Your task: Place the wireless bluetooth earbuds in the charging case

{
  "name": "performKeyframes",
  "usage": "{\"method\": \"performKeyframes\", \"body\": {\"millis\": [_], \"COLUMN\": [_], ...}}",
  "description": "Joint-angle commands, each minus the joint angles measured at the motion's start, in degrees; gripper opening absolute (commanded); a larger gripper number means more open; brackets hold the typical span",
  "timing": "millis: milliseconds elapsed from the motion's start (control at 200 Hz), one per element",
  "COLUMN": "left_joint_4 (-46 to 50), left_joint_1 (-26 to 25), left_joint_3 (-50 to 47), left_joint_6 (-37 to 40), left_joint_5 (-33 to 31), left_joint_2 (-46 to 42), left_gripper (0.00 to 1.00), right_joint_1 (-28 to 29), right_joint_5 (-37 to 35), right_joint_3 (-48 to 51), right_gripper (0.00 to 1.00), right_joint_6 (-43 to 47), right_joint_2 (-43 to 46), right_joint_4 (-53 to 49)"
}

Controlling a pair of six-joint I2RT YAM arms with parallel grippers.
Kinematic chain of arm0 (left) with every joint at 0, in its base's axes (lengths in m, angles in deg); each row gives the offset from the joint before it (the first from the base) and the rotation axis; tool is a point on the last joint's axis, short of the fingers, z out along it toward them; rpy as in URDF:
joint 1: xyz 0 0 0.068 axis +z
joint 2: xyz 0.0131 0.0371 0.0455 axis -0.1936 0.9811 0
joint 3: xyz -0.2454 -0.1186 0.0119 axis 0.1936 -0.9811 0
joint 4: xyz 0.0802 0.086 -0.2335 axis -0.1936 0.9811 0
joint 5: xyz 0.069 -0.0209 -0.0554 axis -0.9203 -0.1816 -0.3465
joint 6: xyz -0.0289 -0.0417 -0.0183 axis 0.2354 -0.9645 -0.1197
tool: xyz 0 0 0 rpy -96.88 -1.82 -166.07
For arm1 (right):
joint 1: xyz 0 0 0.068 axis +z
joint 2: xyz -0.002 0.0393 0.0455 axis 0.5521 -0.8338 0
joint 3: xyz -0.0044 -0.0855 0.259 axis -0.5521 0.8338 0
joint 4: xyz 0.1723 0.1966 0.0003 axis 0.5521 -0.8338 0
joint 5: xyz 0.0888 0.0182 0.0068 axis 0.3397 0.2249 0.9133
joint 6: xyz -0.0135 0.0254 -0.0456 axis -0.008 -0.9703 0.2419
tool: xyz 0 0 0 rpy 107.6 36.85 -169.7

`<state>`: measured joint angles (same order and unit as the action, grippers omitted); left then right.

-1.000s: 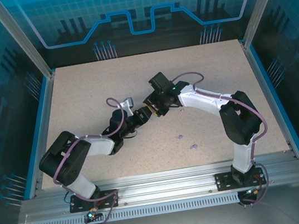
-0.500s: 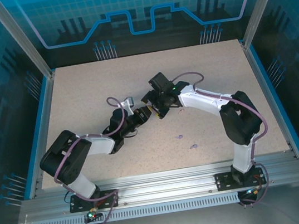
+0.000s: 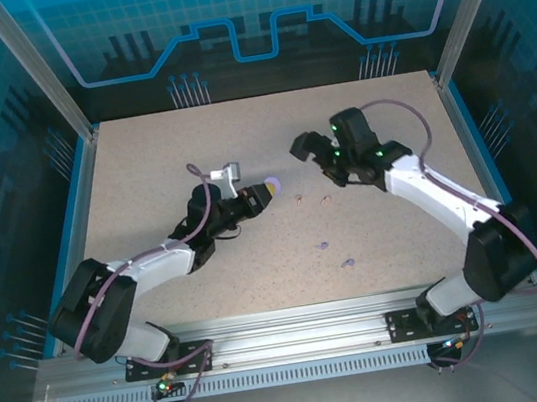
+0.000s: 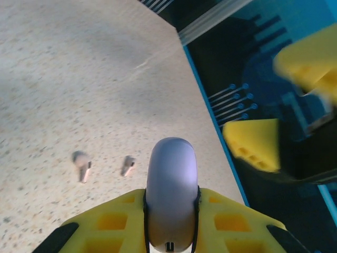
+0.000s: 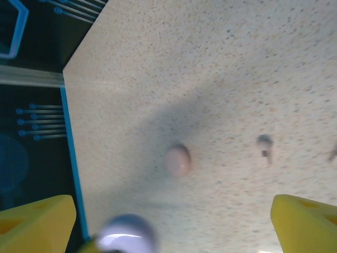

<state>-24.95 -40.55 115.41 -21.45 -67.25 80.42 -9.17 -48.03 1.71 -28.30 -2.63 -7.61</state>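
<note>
While the left claw (image 3: pixel 259 198) pinches the rounded lilac charging case (image 4: pixel 171 184), seemingly to steady it, the right claw (image 3: pixel 316 161) opposite gapes empty.

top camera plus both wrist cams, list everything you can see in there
purple case: 1, lilac, gripped and held over the middle of the table
pink case: 1, pale pink, round, on the table beneath the purple case
beige earbuds: 2, pinkish beige, loose on the table near the pink case
purple earbuds: 2, lilac, loose on the table nearer the front, right of centre
table: 1, speckled beige, blue edging
left arm: 1, black and white, yellow jaws shut on the purple case
right arm: 1, black and white, yellow jaws open, holding nothing
</note>
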Motion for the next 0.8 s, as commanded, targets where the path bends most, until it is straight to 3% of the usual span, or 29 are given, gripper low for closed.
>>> {"method": "performKeyframes", "body": {"millis": [0,130,290,490,795], "left_joint_4": [7.7,12.1,13.6,14.4,14.9], "left_joint_1": [2.6,5.6,7.4,7.4,7.5], "left_joint_3": [4.2,7.2,8.0,9.2,9.3], "left_joint_6": [4.8,6.4,6.6,6.3,6.3], "left_joint_5": [9.7,17.8,23.3,26.4,27.2], "left_joint_2": [-1.7,-0.6,-0.5,-0.5,-1.0], "left_gripper": [0.00,0.00,0.00,0.00,0.00], "right_joint_1": [-0.6,-1.0,-1.4,0.6,2.5], "right_joint_5": [5.1,8.2,16.8,24.8,24.1], "right_joint_3": [8.4,16.5,20.8,19.6,15.3], "right_gripper": [0.96,0.97,0.97,0.96,0.93], "right_joint_6": [16.5,25.0,27.5,29.3,29.4], "right_joint_2": [4.1,10.3,11.0,7.7,2.8], "right_joint_4": [10.0,16.8,24.7,28.8,26.8]}}
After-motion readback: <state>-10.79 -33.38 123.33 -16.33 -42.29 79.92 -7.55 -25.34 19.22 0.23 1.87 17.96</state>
